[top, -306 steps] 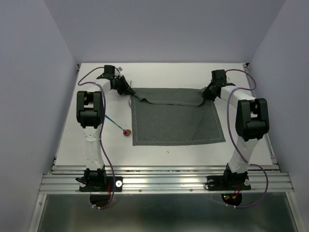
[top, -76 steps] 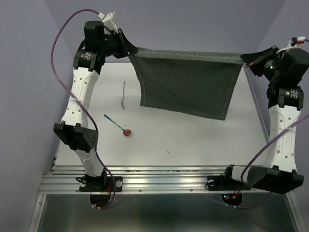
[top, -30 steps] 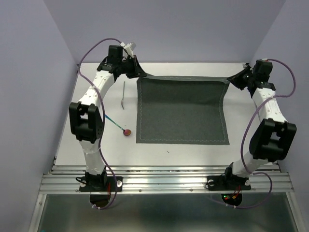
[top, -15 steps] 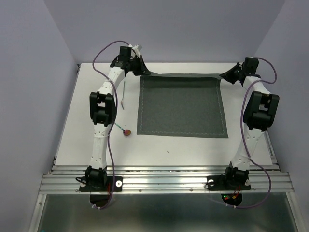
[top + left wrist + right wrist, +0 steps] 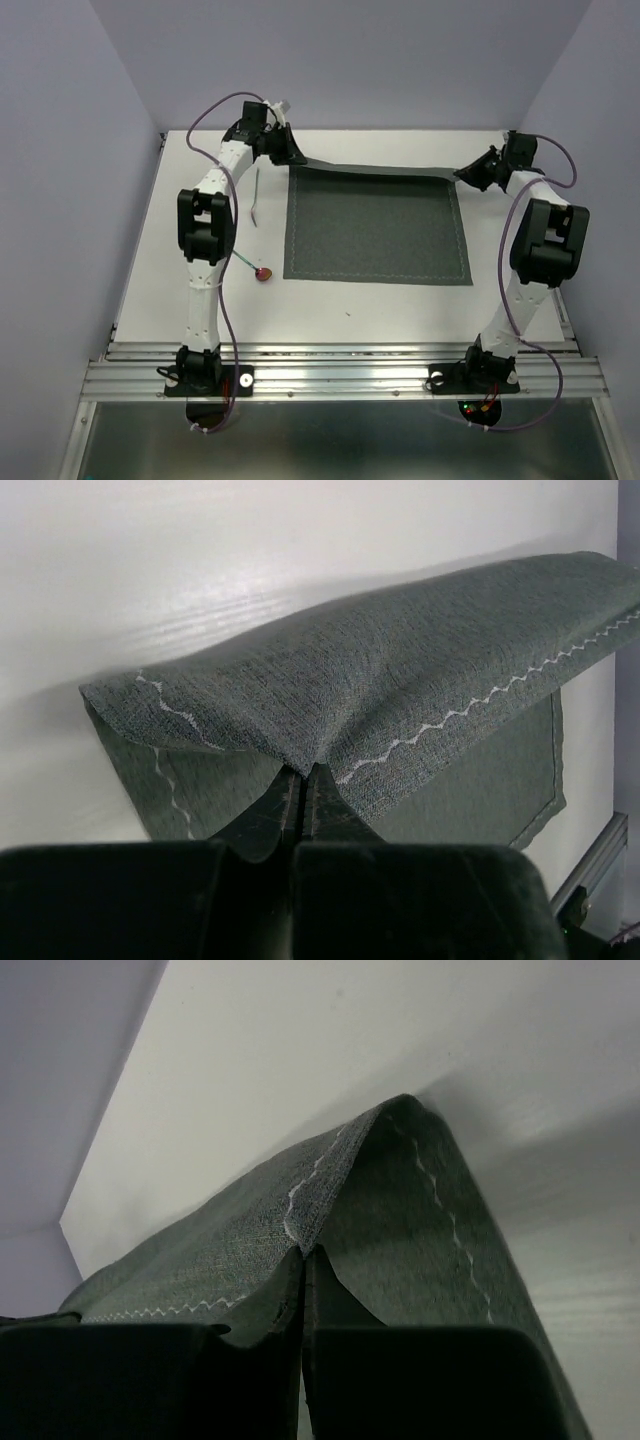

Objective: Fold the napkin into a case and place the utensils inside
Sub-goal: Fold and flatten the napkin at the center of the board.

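Top view: fixed high behind near edge, looks down over whole table (image 5: pixel 150 290). Wrist views: very close, low, each facing one far napkin (image 5: pixel 400 680) corner. Napkin shared by all three.

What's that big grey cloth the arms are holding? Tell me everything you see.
The napkin is a dark grey woven square with pale zigzag stitching near its edges. It lies mostly flat on the white table, its far edge lifted: the left gripper and right gripper each pinch a far corner.
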You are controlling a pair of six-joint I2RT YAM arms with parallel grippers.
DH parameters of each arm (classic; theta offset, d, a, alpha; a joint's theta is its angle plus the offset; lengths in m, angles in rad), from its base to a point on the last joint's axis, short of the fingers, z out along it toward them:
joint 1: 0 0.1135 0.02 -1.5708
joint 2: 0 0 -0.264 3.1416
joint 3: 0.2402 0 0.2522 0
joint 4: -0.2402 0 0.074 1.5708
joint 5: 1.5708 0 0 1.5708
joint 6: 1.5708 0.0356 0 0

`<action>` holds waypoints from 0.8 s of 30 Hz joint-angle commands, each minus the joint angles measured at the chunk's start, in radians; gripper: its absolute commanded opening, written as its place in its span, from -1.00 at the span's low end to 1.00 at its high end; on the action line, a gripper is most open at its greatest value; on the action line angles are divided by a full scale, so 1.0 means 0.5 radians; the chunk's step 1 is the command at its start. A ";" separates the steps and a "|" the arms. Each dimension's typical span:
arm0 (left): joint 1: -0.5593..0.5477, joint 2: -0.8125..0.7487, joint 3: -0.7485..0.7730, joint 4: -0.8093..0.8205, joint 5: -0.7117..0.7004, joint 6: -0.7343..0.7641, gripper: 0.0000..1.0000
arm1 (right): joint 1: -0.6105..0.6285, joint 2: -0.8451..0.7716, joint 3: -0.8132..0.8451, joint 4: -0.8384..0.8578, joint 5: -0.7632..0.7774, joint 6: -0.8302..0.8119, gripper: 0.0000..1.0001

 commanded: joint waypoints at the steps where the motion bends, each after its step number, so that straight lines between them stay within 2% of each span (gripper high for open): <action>1: 0.073 -0.477 -0.214 -0.134 -0.087 0.168 -1.00 | -0.061 -0.388 -0.274 0.054 0.144 -0.050 -0.99; 3: 0.070 -0.576 -0.343 -0.156 -0.093 0.186 -1.00 | -0.061 -0.492 -0.397 0.018 0.165 -0.057 -0.99; 6: 0.057 -0.787 -0.732 -0.141 -0.129 0.202 -1.00 | -0.061 -0.771 -0.645 -0.019 0.199 -0.047 -0.99; 15: -0.031 -1.340 -1.646 0.037 -0.243 0.116 -1.00 | -0.061 -1.213 -1.246 -0.127 0.171 -0.115 -0.99; 24: -0.249 -1.604 -2.068 0.197 -0.317 -0.007 -1.00 | -0.061 -1.523 -1.532 -0.252 0.254 -0.213 -0.99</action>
